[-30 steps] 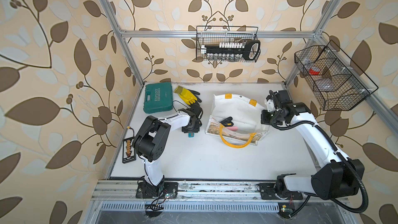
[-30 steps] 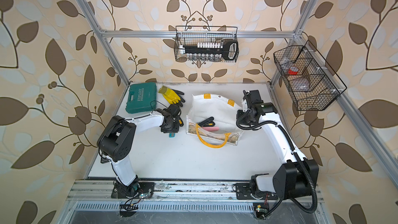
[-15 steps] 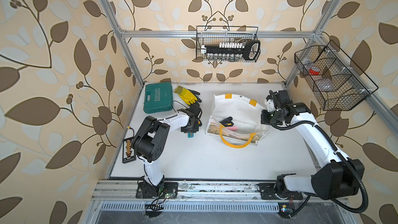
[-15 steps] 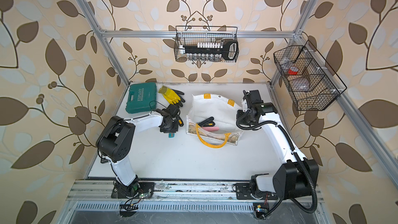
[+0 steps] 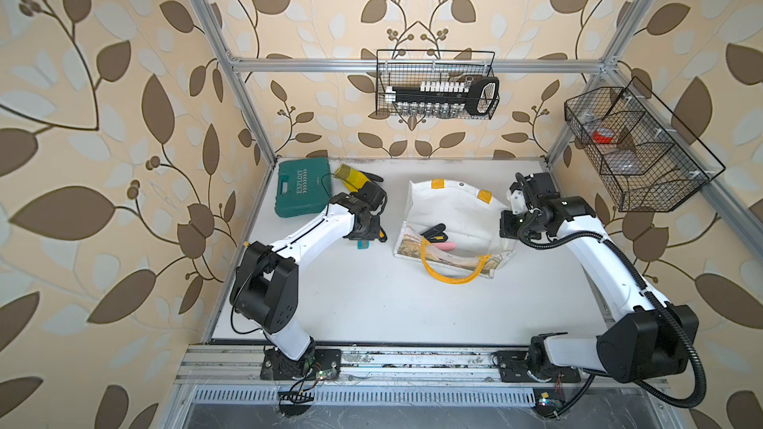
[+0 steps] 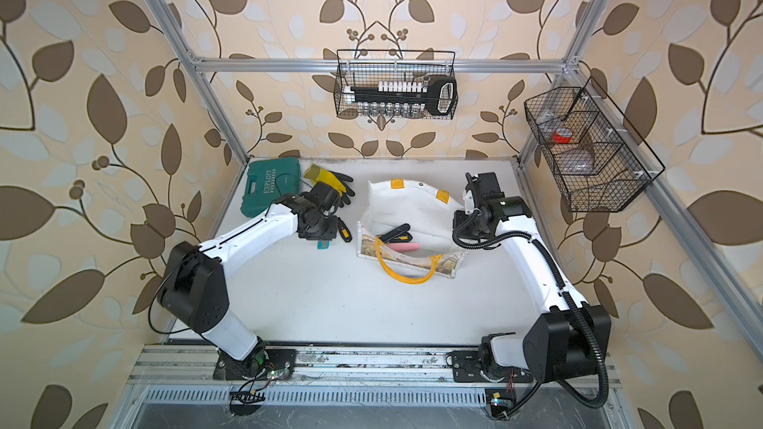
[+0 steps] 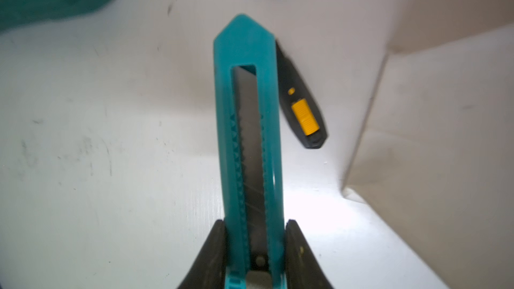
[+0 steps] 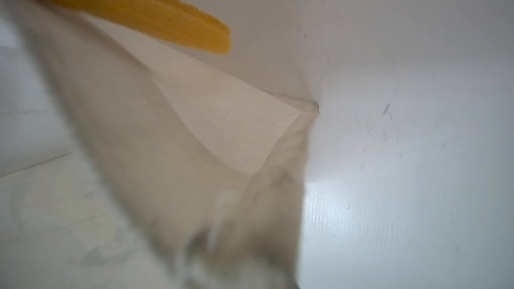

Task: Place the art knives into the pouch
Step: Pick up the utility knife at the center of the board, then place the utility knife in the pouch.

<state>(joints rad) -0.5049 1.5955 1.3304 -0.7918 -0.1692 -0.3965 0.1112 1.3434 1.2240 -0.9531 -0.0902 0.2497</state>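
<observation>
Teal art knife (image 7: 250, 123) clamped in left pincer (image 7: 254, 227), toward far-left part of worktop (image 5: 371, 295), beside black-yellow knife (image 7: 304, 109). 
Green case (image 5: 304, 187), gloves (image 5: 351, 175) in far-left corner. 
Near far edge: pouch (image 5: 450, 208), mouth open. 
At its side, right pincer (image 5: 507, 225) closed, pinching fabric.

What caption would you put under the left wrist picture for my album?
The left claw grips the teal art knife, with a black-and-yellow knife lying beside it on the white table.
</observation>
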